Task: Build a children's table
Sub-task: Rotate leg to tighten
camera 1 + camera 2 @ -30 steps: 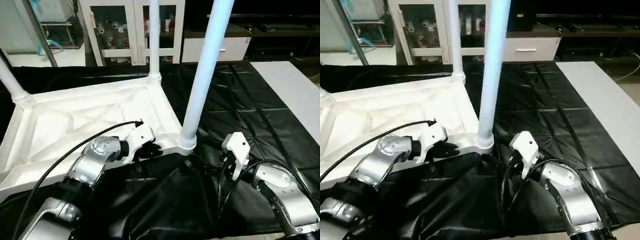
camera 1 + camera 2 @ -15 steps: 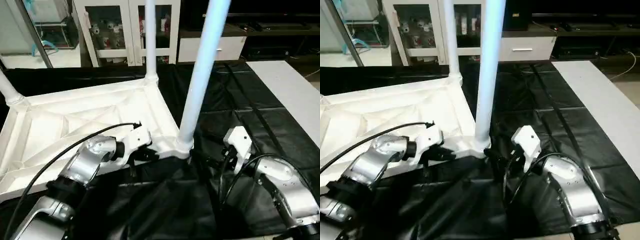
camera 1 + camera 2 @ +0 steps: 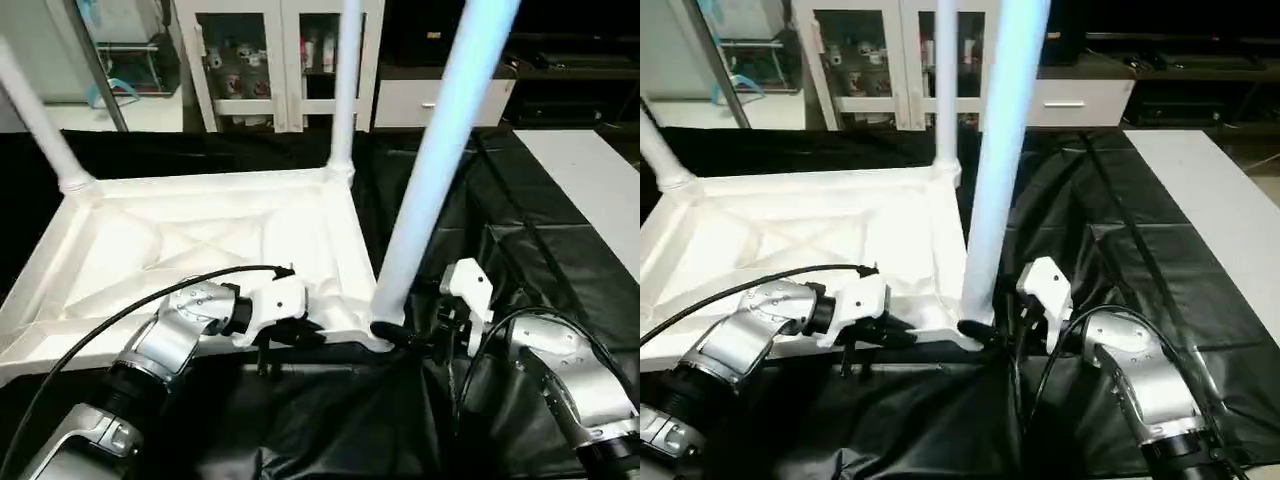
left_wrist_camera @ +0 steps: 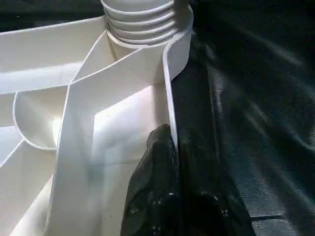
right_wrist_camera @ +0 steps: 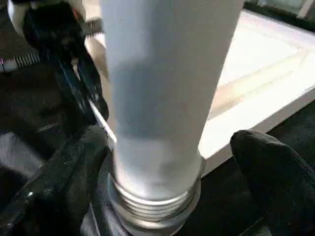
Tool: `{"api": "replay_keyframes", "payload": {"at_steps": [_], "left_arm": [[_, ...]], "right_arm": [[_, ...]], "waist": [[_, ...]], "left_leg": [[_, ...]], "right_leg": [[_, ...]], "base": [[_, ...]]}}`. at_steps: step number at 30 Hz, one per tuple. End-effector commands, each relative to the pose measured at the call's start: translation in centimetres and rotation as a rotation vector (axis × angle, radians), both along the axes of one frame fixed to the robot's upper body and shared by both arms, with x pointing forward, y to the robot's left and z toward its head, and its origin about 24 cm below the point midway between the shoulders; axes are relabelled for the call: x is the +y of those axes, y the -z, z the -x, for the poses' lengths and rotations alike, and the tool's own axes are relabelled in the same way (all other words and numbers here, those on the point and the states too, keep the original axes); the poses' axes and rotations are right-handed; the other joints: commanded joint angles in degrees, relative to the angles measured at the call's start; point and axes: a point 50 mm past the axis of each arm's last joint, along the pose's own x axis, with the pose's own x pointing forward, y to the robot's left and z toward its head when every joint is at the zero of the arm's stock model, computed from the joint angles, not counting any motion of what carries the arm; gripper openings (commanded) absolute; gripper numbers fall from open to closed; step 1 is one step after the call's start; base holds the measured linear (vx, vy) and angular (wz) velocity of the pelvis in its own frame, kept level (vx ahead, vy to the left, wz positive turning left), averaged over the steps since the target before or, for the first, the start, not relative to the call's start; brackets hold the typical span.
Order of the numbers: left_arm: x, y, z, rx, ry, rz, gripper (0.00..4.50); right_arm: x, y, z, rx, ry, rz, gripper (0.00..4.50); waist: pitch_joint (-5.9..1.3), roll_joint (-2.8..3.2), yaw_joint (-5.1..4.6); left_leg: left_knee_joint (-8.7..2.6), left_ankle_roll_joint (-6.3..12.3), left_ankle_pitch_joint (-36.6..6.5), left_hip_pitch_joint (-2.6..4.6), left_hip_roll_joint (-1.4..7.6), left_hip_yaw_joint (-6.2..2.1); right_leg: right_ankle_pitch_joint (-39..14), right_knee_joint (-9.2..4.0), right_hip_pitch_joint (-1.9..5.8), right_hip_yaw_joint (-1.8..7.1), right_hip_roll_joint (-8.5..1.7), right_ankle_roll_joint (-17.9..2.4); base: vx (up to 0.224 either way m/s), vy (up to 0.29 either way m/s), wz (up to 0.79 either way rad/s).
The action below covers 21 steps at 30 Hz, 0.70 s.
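**Near-corner leg seated; right gripper spread around its base**

The tabletop lay underside-up on the black-covered work table, ribs exposed. Three legs stood upright in corner sockets: one at the tabletop's 10 o'clock corner, one at the 1 o'clock corner, and the nearest leg at the 5 o'clock corner. No leg showed at the 7 o'clock corner, which lay at the left edge of view.

The left gripper was closed on the tabletop's near rim wall, one finger on each face of it, at 9 o'clock from the nearest leg's socket, steadying the piece. The right gripper stood with fingers wide apart on either side of the nearest leg's threaded base, neither visibly pressing the tube.

Judgement: the step in hand was fitting or tightening this leg. The next move would call for either closing on the tube again to turn it further, or withdrawing clear, while the left grip holds the tabletop against rotation.
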Motion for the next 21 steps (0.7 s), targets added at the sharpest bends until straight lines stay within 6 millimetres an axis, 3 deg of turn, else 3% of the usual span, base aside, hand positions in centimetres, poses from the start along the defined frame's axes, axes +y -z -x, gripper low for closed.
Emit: {"api": "replay_keyframes", "payload": {"at_steps": [1, 5, 8, 13, 21], "left_arm": [[-1.1, 0.3, 0.8, 0.004, 0.107, -0.002, 0.00], [-1.2, 0.1, 0.9, 0.004, 0.133, 0.004, 0.00], [-1.3, 0.1, 1.0, 0.001, 0.140, 0.002, 0.00], [-1.2, 0.1, 0.9, -0.001, 0.142, -0.004, 0.00], [-0.9, 0.3, 0.9, 0.006, 0.140, -0.016, 0.00]], "right_arm": [[0.4, -0.1, -0.3, -0.013, -0.023, 0.016, 4.43], [0.9, 0.5, -0.8, 0.003, -0.033, 0.025, 4.43], [1.2, 0.6, -1.0, 0.006, -0.041, 0.021, 4.43], [1.6, 0.7, -1.3, 0.010, -0.046, 0.001, 4.43], [1.8, 1.1, -1.1, 0.028, -0.075, -0.017, 3.78]], "waist": [[-3.15, -0.79, -0.44], [-3.31, -0.38, -0.31], [-3.35, -0.46, -0.24], [-3.30, -0.37, -0.23], [-3.33, -0.01, -0.21]], "left_leg": [[-4.76, 2.58, -12.2, 0.50, 3.52, -1.11], [-4.68, 2.61, -11.0, 0.44, 3.56, -1.11], [-4.61, 2.73, -10.6, 0.46, 3.59, -0.96], [-4.67, 2.45, -11.6, 0.52, 3.63, -0.90], [-4.78, 1.67, -13.0, 0.60, 3.68, -0.90]], "right_leg": [[-17.0, -3.52, 2.29, 2.66, -3.56, -12.1], [-13.5, -3.05, 2.37, 2.56, -3.49, -13.3], [-11.8, -2.89, 2.50, 2.57, -3.39, -13.8], [-13.2, -3.02, 2.49, 2.58, -3.49, -13.7], [-12.7, -3.00, 2.50, 2.56, -3.36, -13.8]], "base": [[0.000, 0.000, 0.00], [0.000, 0.000, 0.00], [0.000, 0.000, 0.00], [0.000, 0.000, 0.00], [0.000, 0.000, 0.00]]}}
